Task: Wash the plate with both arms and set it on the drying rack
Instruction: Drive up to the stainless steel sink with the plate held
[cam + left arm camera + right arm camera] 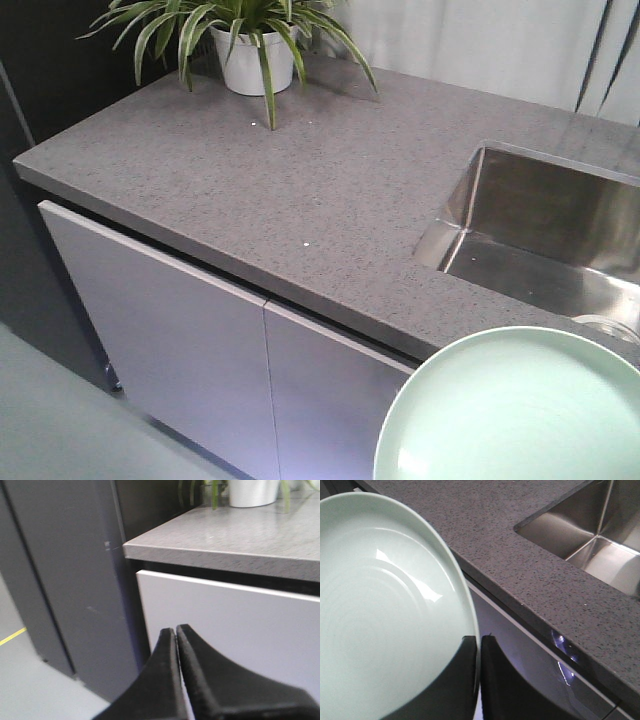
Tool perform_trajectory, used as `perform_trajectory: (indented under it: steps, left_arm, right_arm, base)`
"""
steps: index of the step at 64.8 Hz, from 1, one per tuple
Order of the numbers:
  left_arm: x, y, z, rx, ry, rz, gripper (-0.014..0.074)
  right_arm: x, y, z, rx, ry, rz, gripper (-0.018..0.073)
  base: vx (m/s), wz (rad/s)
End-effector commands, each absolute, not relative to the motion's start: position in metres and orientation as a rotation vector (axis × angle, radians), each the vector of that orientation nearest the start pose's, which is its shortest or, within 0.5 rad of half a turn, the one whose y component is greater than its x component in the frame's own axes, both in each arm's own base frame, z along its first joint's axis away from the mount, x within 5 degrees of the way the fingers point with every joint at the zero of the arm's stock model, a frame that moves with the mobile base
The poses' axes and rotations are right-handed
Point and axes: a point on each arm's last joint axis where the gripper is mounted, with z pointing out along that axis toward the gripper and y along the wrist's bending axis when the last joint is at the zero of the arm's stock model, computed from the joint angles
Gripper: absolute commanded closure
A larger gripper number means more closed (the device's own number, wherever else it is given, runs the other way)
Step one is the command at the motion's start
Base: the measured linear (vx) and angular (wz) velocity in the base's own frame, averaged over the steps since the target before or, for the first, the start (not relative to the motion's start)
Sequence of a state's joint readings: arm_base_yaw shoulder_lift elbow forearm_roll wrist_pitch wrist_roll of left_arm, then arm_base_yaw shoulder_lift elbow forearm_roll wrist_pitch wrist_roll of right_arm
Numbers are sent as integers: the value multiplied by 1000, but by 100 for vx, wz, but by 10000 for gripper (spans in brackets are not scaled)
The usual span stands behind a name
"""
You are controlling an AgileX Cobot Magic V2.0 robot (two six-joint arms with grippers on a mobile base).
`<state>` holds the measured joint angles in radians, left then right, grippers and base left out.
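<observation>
The pale mint-green plate (515, 410) fills the lower right of the front view, held in the air before the counter edge. In the right wrist view the plate (380, 605) covers the left half, and my right gripper (478, 642) is shut on its rim, one black finger (462, 675) on each face. My left gripper (176, 632) is shut with nothing between its fingers, low down in front of the white cabinet door (235, 620). The drying rack is out of view.
A grey speckled countertop (290, 170) runs across, with a steel sink basin (545, 235) sunk in at the right. A potted green plant (250, 50) stands at the back. White cabinet doors (200, 350) lie below, and a dark panel (60, 570) stands at the left.
</observation>
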<state>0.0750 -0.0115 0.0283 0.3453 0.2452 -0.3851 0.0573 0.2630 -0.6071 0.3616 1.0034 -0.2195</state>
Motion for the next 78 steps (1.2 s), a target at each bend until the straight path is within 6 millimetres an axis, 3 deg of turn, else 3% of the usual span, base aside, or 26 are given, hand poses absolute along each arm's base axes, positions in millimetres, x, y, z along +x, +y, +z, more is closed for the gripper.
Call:
perform_trajectory:
  steps: [1, 78]
  left_arm:
    - [53, 10, 199, -147, 1623, 71, 603]
    - [54, 6, 199, -86, 1627, 13, 603]
  right_arm:
    - [32, 29, 326, -232, 2011, 349, 561]
    - [32, 29, 326, -232, 2011, 349, 561]
  base:
    - [8, -30]
    - [6, -23]
